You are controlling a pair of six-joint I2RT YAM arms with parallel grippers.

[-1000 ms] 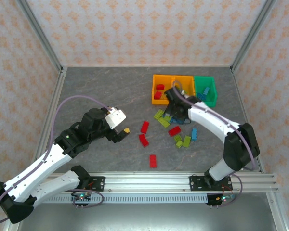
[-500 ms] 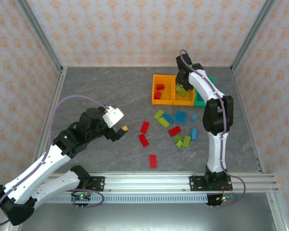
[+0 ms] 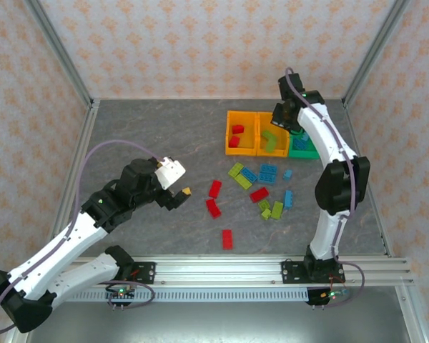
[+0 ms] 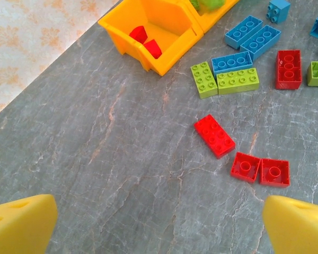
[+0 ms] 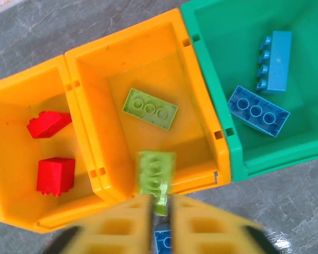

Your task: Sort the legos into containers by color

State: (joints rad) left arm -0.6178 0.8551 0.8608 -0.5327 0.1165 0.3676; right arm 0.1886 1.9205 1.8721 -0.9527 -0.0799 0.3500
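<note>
Bright even light, faint shadows, right end effector (image 5: 159, 211) motion-blurred

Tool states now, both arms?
Left tool: open, empty.
Right tool: nearly closed, empty, over the middle orange bin.

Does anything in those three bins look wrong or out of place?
Nothing is mis-sorted, but the colours clash: a lime green brick lies in the middle orange bin, and two blue bricks sit in the green bin, one tipped on its side.
</note>
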